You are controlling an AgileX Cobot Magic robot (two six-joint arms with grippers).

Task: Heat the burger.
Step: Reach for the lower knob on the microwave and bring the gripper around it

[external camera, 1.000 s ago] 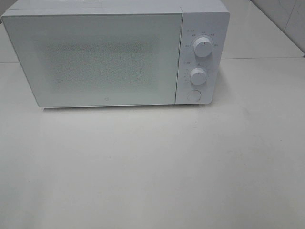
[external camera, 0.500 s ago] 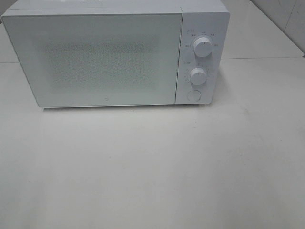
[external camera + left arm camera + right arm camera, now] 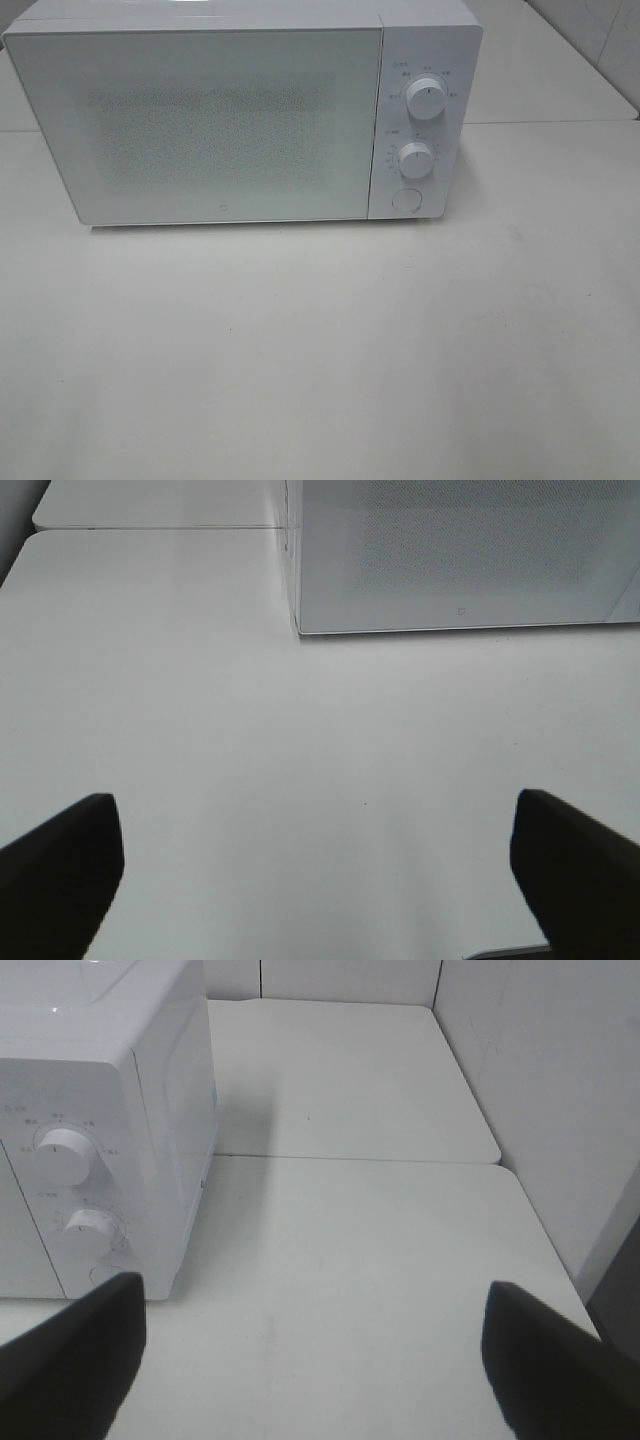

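Exterior high view: a white microwave (image 3: 200,120) stands at the back of a white table (image 3: 320,350), its door (image 3: 200,160) closed; neither arm shows here.
Burger: not seen in any view. The speckled door hides the inside, so whether it sits in there cannot be told.
Left gripper (image 3: 315,815): spread wide and empty, above bare table in front of the door.
Right gripper (image 3: 312,1295): spread wide and empty, near the corner with the upper knob (image 3: 427,100) and lower knob (image 3: 415,159).
Risk: turning a knob with nothing inside would heat an empty oven. A hard push on a knob or the door could shove the microwave backward.
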